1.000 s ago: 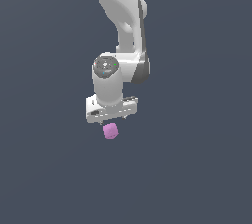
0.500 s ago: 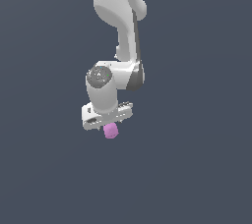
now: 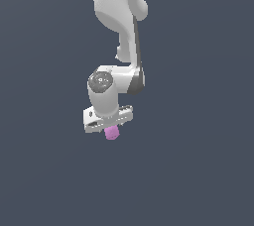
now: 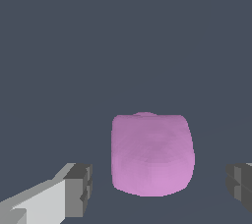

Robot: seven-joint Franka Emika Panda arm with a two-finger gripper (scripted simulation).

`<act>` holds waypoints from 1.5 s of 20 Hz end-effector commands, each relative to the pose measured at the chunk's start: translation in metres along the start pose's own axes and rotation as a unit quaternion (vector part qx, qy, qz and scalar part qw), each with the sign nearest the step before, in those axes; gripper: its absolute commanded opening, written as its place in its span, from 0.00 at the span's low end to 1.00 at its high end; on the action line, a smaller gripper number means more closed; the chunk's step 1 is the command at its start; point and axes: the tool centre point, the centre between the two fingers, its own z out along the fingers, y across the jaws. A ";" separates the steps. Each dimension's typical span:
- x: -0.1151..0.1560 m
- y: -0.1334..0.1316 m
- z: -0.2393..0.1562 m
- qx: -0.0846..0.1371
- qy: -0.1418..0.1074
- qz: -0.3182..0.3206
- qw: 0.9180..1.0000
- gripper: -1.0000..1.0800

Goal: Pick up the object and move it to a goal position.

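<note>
Surroundings: a flat, even dark blue-grey ground [image 3: 198, 170] fills both views, with no lines or edges on it.

Arm: the white Panda arm [image 3: 119, 17] comes down from the upper edge of the exterior view, bends at a rounded joint with a dark band, and ends in a wrist pointing downward.

Gripper: the white gripper [image 3: 111, 130] hangs at the arm's lower end, its crossbar slightly tilted, the end toward the exterior view's left lower. In the wrist view [image 4: 157, 188] its two grey-tipped fingers [image 4: 78, 188] stand wide apart, one on each side of the object, with clear gaps of background between each pad and the lump. The jaws are spread and grip nothing.

Object: a small matte pink-purple lump [image 3: 112, 133], much smaller than the gripper. In the exterior view it shows just beneath the gripper's crossbar, in line with the gap between the fingers. In the wrist view [image 4: 151, 153] it sits between the two fingers, touching neither, somewhat nearer the finger with the white body.

Object shape and direction: blocky with rounded corners, a small bump on its far edge, flat-looking sides. About as wide as it is deep, so no clear long axis shows. Its sides run roughly square to the line between the fingers.
</note>
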 end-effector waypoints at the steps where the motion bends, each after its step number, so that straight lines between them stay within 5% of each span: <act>1: -0.001 0.000 0.014 0.000 -0.001 0.000 1.000 0.96; 10: 0.000 0.000 0.035 0.000 0.000 -0.001 1.000 0.96; 11: 0.000 0.000 0.035 0.000 0.000 -0.001 1.000 0.00; 30: -0.002 -0.009 0.016 0.000 0.000 -0.001 1.000 0.00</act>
